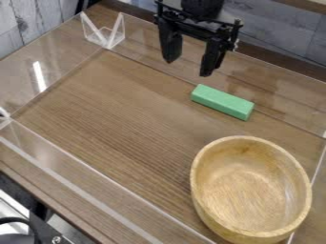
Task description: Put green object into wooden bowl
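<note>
At the upper middle of the frame, the gripper (192, 55) hangs above the table (114, 124) with its fingers (169, 46) spread apart and holding nothing. Right of center lies the green object (223, 102), flat on the wood. Lower right stands the wooden bowl (251, 186), well apart from it.

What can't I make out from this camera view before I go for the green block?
- Wooden bowl: its underside is hidden by the bowl itself.
- Arm above the gripper: cut off by the top edge.
- Green object: its underside and far face are hidden by the block itself.
- Gripper height above the table: unclear from one view.
</note>
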